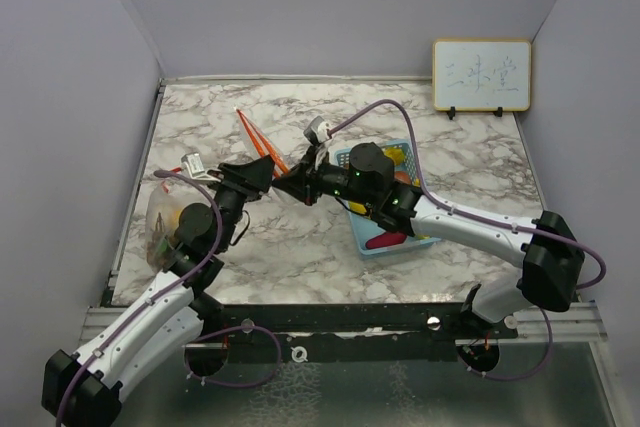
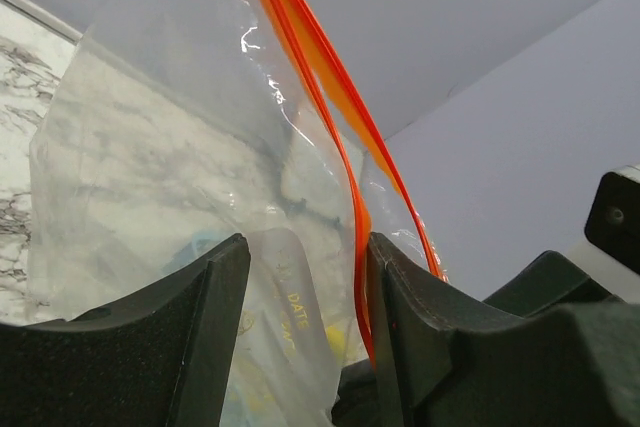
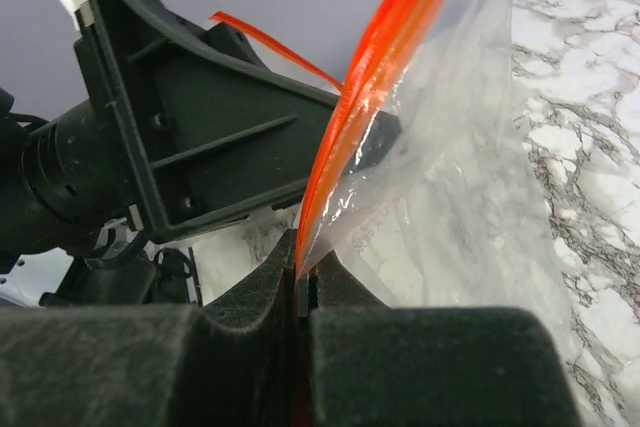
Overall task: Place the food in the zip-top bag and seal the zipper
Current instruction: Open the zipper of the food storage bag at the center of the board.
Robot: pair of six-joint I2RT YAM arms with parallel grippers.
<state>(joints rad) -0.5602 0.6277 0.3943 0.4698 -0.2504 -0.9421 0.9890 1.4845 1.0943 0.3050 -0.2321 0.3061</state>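
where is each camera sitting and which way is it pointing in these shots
Top external: above and behind the arm bases, looking down on the marble table; both arms show, left gripper and right gripper meeting at the zip-top bag.
Left wrist: on the left arm, looking up along its own jaws, which stand apart around the bag.
Right wrist: on the right arm, looking past its own jaws, shut on the orange zipper, toward the left arm.
Shared: both wrist views show the bag's zipper.
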